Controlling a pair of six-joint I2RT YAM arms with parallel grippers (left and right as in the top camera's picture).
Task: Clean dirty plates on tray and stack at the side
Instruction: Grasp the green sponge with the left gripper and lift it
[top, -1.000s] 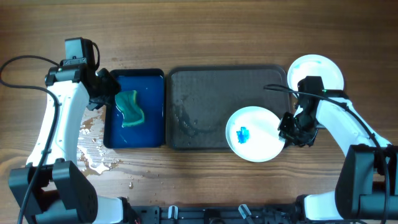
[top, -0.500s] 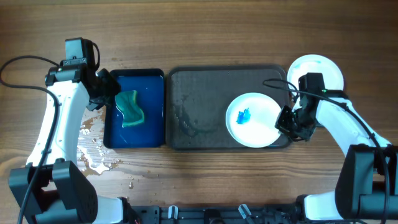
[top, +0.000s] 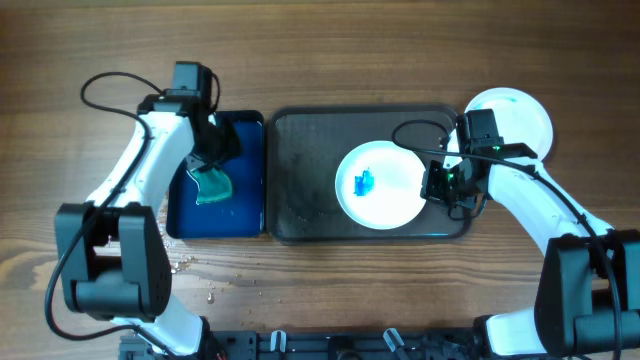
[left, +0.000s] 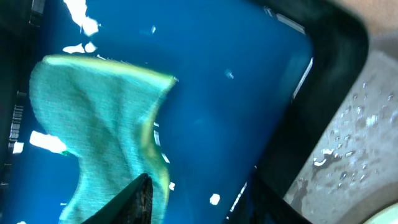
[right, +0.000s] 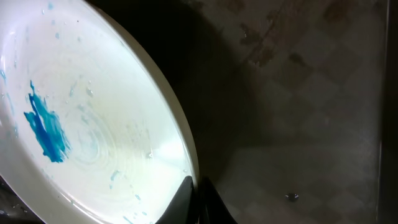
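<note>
Here, the big grey tray (top: 300, 170) sits in the middle of the wooden table (top: 350, 50). One dirty plate (top: 395, 195) lies flat on the right half of this tray. It is round and white, with a blue smear (top: 364, 183) near its middle.

The right pincer (top: 437, 187) is at the right edge of the dirty plate. From the wrist view, the right pincer (right: 194, 196) is pressed together and pinches the thin rim of the dirty plate (right: 93, 124). The blue smear (right: 45, 127) shows on the white, with tiny blue dots around it. The dark floor of the grey tray (right: 298, 124) shows just beside the rim.

Another white plate (top: 520, 110) rests on the table, just past the far right corner of the grey tray. The right arm covers part of it.

A smaller blue tray (top: 245, 190) sits touching the left side of the grey tray. A green cloth (top: 213, 187) lies in it, and the blue floor looks wet. The left pincer (top: 208, 165) hangs right over the cloth. From its wrist view, the left pincer (left: 199, 199) is spread, with one finger above the edge of the green cloth (left: 93, 124). It is hard to tell if that finger touches the cloth.

Some water drops (top: 185, 265) lie on the table in front of the blue tray.
</note>
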